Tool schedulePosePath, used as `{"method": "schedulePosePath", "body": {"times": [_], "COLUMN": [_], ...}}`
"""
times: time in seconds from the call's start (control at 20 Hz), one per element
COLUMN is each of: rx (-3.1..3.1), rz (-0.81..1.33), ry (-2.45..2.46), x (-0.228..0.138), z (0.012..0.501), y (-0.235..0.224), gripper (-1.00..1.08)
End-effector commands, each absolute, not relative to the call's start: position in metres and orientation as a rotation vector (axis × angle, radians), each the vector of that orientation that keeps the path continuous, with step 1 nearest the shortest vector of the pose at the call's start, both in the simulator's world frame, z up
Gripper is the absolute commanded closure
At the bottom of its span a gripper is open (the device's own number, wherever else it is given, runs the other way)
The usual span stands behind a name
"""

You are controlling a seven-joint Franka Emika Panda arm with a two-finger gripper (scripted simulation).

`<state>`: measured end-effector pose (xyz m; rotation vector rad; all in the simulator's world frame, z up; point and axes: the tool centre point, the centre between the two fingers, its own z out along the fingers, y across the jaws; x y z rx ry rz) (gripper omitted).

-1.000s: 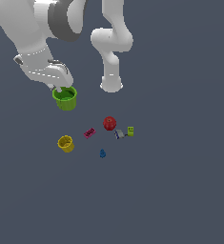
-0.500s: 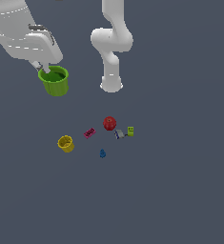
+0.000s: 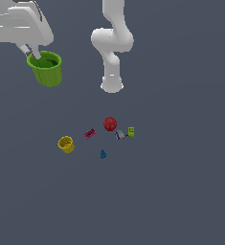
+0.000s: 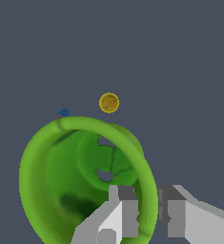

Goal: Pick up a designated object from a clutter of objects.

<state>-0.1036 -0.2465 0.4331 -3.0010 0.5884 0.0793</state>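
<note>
The lime-green cup hangs in the air at the exterior view's upper left, held by its rim. My gripper is shut on that rim, one finger inside the cup and one outside. In the wrist view the cup fills the lower left of the frame, with my gripper pinching its thick rim. Far below lie the rest of the clutter: the yellow cup, pink flat block, red ball, blue figure, a grey piece and a small green piece.
The arm's white base stands behind the clutter on the dark grey floor. In the wrist view the yellow cup and blue figure show small beyond the green cup's rim.
My gripper has risen and moved toward the exterior view's left, carrying the green cup higher above the floor. The clutter on the floor has not moved.
</note>
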Motion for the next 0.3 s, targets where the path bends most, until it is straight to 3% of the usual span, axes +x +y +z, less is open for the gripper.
{"method": "schedulePosePath", "body": {"times": [0.0,0.25], "rx": [-3.001,-3.001], "rz": [0.077,0.077], "ry": [0.588,0.587], "x": [-0.102,-0.101], "z": [0.4409,0.4455], "y": [-0.2473,-0.248], "gripper": [1.08,1.08]}}
